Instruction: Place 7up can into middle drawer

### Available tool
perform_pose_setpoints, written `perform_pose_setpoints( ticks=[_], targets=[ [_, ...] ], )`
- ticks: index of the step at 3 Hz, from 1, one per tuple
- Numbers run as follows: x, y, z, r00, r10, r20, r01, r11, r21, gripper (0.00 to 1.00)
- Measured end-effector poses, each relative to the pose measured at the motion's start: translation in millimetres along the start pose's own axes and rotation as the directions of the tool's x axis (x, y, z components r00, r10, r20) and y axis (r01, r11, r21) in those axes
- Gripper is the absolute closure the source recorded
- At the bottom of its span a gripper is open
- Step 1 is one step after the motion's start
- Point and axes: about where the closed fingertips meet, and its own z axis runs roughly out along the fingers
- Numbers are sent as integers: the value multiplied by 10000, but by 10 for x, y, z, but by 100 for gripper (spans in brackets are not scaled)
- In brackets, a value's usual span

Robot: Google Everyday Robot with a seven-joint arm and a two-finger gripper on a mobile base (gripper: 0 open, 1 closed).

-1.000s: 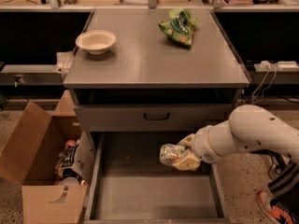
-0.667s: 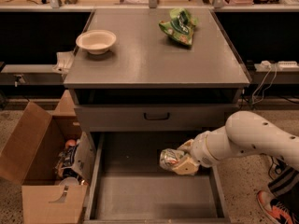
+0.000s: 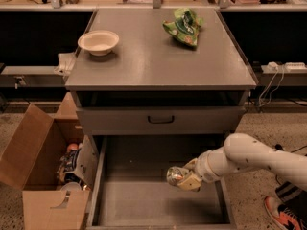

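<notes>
High front view down, claw (image 3: 185, 179) over middle drawer (image 3: 144, 206)

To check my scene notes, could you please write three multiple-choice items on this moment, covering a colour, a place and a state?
1. The bowl on the cabinet top is: A cream; B red; C black.
2. The 7up can is: A on the cabinet top; B held in the claw over the middle drawer; C on the ground.
3. The middle drawer is: A pulled open; B shut; C taken out.
Answers: A, its pale cream shows; B, the claw grips it above the drawer floor; A, its grey floor lies exposed.
</notes>
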Motion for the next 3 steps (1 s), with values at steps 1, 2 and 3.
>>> perform_pose_setpoints(
  ticks=[1, 2, 3],
  targets=[
    [281, -100, 395, 9990, 404, -198, -410, 9987, -315, 100],
    [424, -184, 697, 9978, 546, -380, -566, 9969, -542, 100],
    [515, -271, 991, 9966, 615, -547, -659, 9944, -830, 100]
  ],
)
